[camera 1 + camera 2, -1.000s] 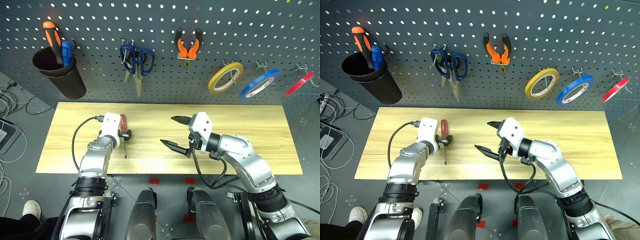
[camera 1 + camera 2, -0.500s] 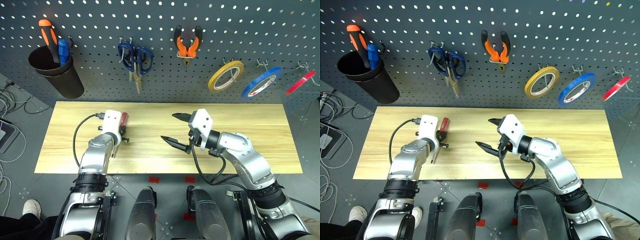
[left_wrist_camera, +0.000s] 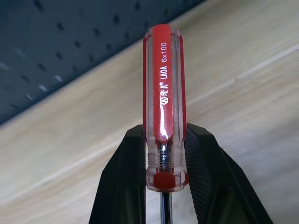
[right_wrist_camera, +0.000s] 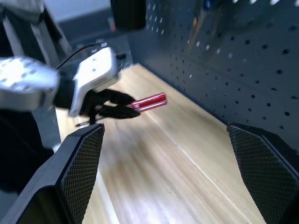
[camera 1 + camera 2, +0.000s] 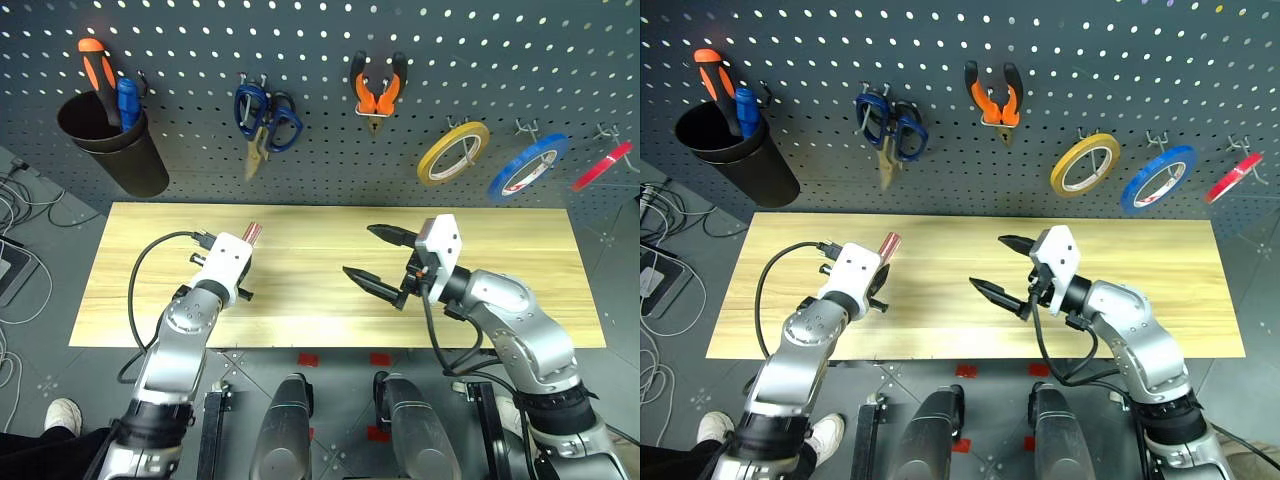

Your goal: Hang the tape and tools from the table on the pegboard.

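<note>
A: Left gripper (image 3: 161, 186) is clamping the red-handled screwdriver (image 3: 162, 93) low on the handle, near the collar, with the shaft running back between the fingers. The handle end is pointing away from the wrist, toward the pegboard (image 5: 320, 40). Judgement: gripping near the collar is leaving most of the handle free, which should suit presenting it to the board.

B: And relative to the table (image 5: 300, 330)?

A: In the head view the handle tip is showing at about 10 o'clock of the table's middle, and the right wrist view is showing it held clear of the wood, not resting on it.

B: Right gripper (image 5: 385, 258)?

A: Standing wide open, holding nothing, hovering over the table centre, probably parked out of the way or waiting to assist.

B: Rest of the task?

A: Blue-handled scissors (image 5: 263, 118) at 11 o'clock on the board, orange pliers (image 5: 377, 92) at 12, blue tape (image 5: 527, 166) at 2, all hanging already. The yellow tape (image 5: 452, 153) is hanging just left of the blue. The black cup (image 5: 112, 148) at 10 o'clock is holding two other screwdrivers. Judgement: the screwdriver is the last item outstanding; where it is meant to hang I cannot tell.
</note>
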Robot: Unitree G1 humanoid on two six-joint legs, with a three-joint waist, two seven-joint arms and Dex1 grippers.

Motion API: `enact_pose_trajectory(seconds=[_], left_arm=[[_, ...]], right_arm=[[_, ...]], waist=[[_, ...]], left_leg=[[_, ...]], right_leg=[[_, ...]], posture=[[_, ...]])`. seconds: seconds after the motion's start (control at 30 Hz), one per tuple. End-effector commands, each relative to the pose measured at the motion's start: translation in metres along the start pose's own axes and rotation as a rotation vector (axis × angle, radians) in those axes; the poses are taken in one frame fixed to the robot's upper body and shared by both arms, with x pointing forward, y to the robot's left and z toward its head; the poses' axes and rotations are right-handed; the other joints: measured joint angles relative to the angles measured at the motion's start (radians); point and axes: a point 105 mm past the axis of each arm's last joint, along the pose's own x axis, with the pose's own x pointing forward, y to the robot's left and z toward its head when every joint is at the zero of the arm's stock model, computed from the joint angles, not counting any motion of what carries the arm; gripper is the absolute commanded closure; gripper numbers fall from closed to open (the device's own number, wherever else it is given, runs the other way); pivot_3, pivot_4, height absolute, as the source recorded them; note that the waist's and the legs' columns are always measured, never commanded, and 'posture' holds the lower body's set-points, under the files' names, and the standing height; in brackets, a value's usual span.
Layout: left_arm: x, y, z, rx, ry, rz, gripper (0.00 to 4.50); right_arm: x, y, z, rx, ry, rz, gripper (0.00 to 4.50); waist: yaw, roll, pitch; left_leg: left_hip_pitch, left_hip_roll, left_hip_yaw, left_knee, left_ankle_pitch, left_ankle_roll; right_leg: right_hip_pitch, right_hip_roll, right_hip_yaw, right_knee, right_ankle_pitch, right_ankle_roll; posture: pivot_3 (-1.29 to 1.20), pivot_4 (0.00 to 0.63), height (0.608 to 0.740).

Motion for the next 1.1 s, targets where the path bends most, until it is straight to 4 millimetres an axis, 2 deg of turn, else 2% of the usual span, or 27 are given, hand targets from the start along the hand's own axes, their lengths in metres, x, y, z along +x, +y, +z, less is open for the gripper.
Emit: enact_pose_trajectory(seconds=[0.03, 0.17, 0.3, 0.43, 0.77, 0.93, 1.1], left_arm=[[-0.023, 0.013, 0.035, 0.083, -0.138, 0.115, 3.67], [-0.043, 0.025, 0.062, 0.128, -0.248, 0.229, 3.67], [-0.062, 0.058, 0.098, 0.158, -0.386, 0.428, 3.67], [-0.066, 0.083, 0.128, 0.175, -0.494, 0.537, 3.67], [-0.049, 0.142, 0.193, 0.215, -0.672, 0.673, 3.67], [-0.037, 0.155, 0.211, 0.192, -0.721, 0.712, 3.67], [-0.023, 0.159, 0.23, 0.145, -0.778, 0.739, 3.67]], right_arm=[[-0.003, 0.005, 0.027, 0.023, -0.104, -0.022, 0.0], [-0.005, 0.007, 0.039, 0.038, -0.15, -0.043, 0.0], [-0.002, 0.006, 0.053, 0.066, -0.222, -0.063, 0.0], [0.005, 0.005, 0.058, 0.07, -0.26, -0.061, 0.0], [0.025, -0.001, 0.079, 0.045, -0.359, -0.049, 0.0], [0.03, 0.001, 0.083, 0.045, -0.375, -0.053, 0.0], [0.034, 0.001, 0.083, 0.043, -0.374, -0.068, 0.0]], waist=[[0.001, 0.0, -0.012], [0.007, -0.001, -0.045], [0.022, -0.003, -0.076], [0.037, -0.004, -0.106], [0.064, -0.009, -0.138], [0.074, -0.01, -0.143], [0.081, -0.01, -0.144]], left_leg=[[-0.001, 0.0, 0.0, 0.0, 0.0, 0.0], [-0.005, -0.002, 0.0, 0.0, 0.0, -0.001], [-0.006, -0.002, 0.0, 0.0, 0.0, -0.001], [-0.006, -0.003, 0.001, 0.0, 0.001, 0.0], [-0.005, -0.003, 0.007, 0.001, 0.001, -0.001], [-0.005, -0.002, 0.008, 0.001, 0.001, -0.001], [-0.005, -0.002, 0.009, 0.002, 0.001, -0.001]], right_leg=[[-0.001, 0.0, 0.0, 0.0, 0.0, 0.0], [-0.005, 0.002, -0.001, 0.0, 0.0, 0.0], [-0.006, 0.004, -0.002, 0.0, 0.0, 0.0], [-0.005, 0.008, -0.002, 0.0, 0.0, 0.0], [-0.005, 0.011, -0.001, 0.0, 0.001, -0.001], [-0.006, 0.012, 0.0, 0.001, 0.001, -0.001], [-0.007, 0.012, 0.0, 0.002, 0.001, -0.001]], posture=[[0.17, 0.263, 0.74], [0.19, 0.23, 0.74], [0.21, 0.201, 0.74], [0.23, 0.179, 0.74], [0.24, 0.157, 0.74], [0.23, 0.155, 0.74], [0.22, 0.163, 0.74]])
